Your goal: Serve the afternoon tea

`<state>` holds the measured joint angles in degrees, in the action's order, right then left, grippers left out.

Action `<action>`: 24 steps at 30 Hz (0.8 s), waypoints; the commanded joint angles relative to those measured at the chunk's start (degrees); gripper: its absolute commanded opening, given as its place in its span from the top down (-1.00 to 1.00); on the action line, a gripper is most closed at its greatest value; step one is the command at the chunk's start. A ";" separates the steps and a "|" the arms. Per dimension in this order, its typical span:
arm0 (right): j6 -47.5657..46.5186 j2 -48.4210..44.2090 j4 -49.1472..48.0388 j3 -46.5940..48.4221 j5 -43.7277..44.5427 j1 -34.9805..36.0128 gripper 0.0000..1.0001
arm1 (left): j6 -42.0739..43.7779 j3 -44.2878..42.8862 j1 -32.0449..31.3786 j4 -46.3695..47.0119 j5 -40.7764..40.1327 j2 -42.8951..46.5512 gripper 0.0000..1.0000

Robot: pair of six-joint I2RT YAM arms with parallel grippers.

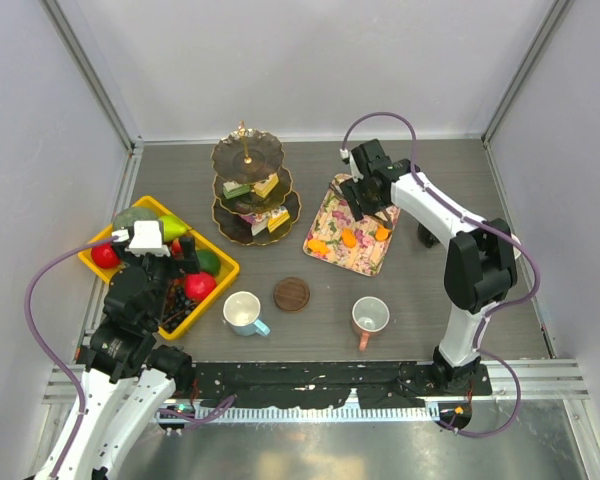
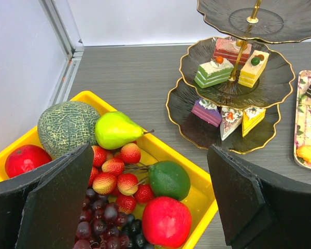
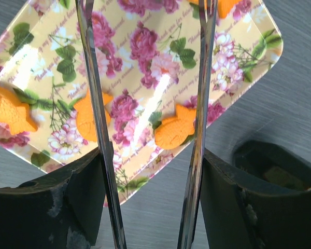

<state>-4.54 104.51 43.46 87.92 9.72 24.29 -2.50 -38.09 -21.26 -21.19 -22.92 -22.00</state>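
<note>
**Tongs above the flowered tray, the other pincer above the fruit**

My right pincer point(image 3: 150, 155) was clamped on a pair of metal tongs point(image 3: 96, 104). One blade lay along the inner face of each finger, and the two blades stood apart. Under them, in the right wrist view, lay the flowered tray point(image 3: 145, 46) with four orange fish-shaped pastries point(image 3: 176, 129). One was at the left edge of the frame, one was partly behind the left blade, one was in the middle, between the blades, and one was at the top edge, by the right blade. The blade tips ran out of the frame at the top, so I could not tell if they touched anything. In the lower right of that frame a dark hollow thing point(image 3: 274, 166) stood on the grey surface point(image 3: 300, 104), near the edge of the tray. I could not tell what it was.

My left pincer point(image 2: 150, 155) was wide apart and held nothing. It hung above the yellow crate point(image 2: 171, 150) of fruit point(image 2: 116, 129), at the lower left of the top view.

The three-tier stand point(image 1: 260, 152) stood in the upper middle of the top view, to the left of the tray and not touching it. Cake slices point(image 2: 213, 71) lay on its middle tier and on its lowest tier, three on each.

In the lower middle of the top view a white mug point(image 1: 242, 310) and a pinkish mug point(image 1: 370, 315) stood upright. A round brown coaster point(image 1: 291, 293) lay between them, a little higher in the frame.
</note>
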 commanded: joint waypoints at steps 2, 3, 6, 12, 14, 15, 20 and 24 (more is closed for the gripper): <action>-2.67 1.84 -4.08 4.27 -1.54 -0.74 -0.38 | 0.39 0.03 0.16 3.17 0.15 -0.59 -0.98; -2.76 2.71 -4.17 4.63 -1.45 -0.74 -0.39 | 0.39 0.03 0.25 3.17 0.15 -0.76 -0.98; -3.55 4.03 -4.61 5.94 -0.66 -1.00 -0.41 | 0.57 -0.06 0.25 3.17 0.07 -0.94 -0.98; -4.69 6.76 -4.61 7.26 -0.22 -1.27 -0.42 | 0.66 0.03 0.25 3.17 0.07 -0.94 -0.98; -4.96 7.20 -4.61 7.27 -0.40 -1.27 -0.42 | 0.57 -0.06 0.25 3.17 0.07 -0.94 -0.98; -4.87 7.37 -4.53 7.27 -0.40 -1.27 -0.41 | 0.57 -0.06 0.25 3.17 0.07 -0.85 -0.98; -4.26 5.89 -3.65 6.22 -1.10 -1.27 -0.35 | 0.66 -0.06 0.25 3.17 0.07 -0.76 -0.98; -3.29 2.64 -3.56 4.46 -0.84 -1.27 -0.19 | 0.66 0.03 0.16 3.17 0.15 -0.50 -0.98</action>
<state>-8.49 112.20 40.75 92.44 8.84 23.22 -2.48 -38.09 -21.26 -21.19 -22.92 -22.65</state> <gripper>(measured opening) 0.626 0.991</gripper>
